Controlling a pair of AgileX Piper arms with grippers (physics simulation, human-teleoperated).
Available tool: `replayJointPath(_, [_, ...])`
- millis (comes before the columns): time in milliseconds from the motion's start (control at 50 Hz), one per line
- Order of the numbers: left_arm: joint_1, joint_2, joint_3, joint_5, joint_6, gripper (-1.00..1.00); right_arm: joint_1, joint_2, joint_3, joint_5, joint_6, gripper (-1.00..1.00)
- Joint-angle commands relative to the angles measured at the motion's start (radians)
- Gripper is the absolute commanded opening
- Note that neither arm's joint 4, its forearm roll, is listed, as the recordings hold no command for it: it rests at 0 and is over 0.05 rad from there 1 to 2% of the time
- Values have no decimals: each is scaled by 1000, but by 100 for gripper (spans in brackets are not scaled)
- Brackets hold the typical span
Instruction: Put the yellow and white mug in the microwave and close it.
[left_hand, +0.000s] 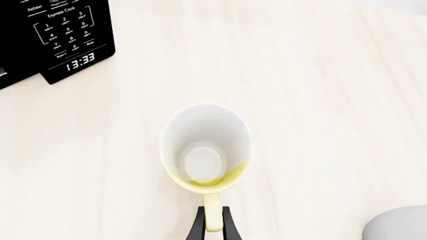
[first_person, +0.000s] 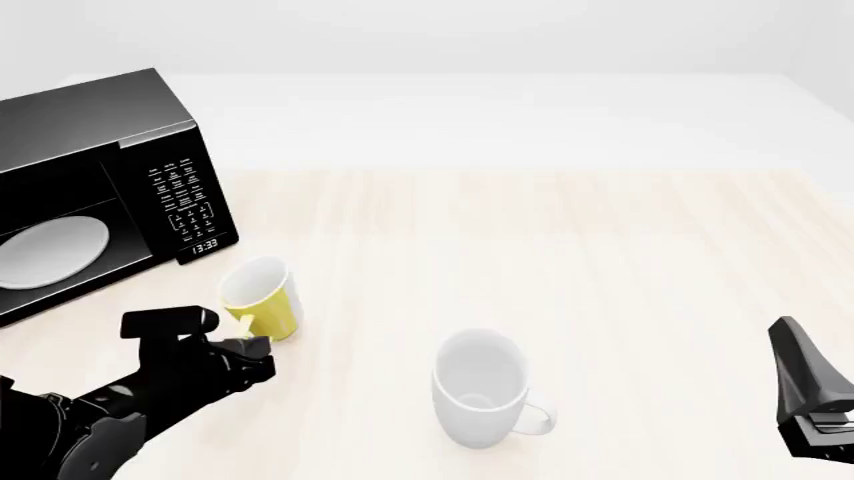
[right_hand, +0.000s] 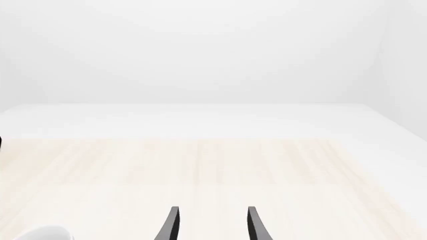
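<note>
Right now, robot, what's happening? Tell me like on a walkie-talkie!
Left gripper shut on yellow and white mug handle. Right gripper open, holding nothing. Microwave open, plate bare. White mug off to the side.

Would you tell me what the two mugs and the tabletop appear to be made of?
The yellow and white mug looks like glazed ceramic: smooth, opaque yellow outside, white inside. The all-white mug looks similar, with soft shading and thick walls. The table looks like pale matte wood, with faint lengthwise grain. These are renders, so this is only appearance.

Scene is evenly and brightly lit, with no strong glare seen. Only faint soft shadows are cast on the table (first_person: 601, 260). All three views are rendered sharp, undistorted.
</note>
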Motion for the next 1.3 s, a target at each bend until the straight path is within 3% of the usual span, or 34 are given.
replayJointPath(20, [23,-73,18,38,29,-100,0,0,0,0,0,100])
replayJointPath(260, [38,-157,35,68,61,-100,0,0,0,0,0,100])
replayJointPath(420, [75,-263,55,99,128,-100,0,0,0,0,0,100])
replayJointPath(740, [156,-407,109,126,175,-100,0,0,0,0,0,100])
replayJointPath(1020, [260,-468,125,136,214,-100,0,0,0,0,0,100])
replayJointPath(1300, [438,-430,100,113,254,-100,0,0,0,0,0,100])
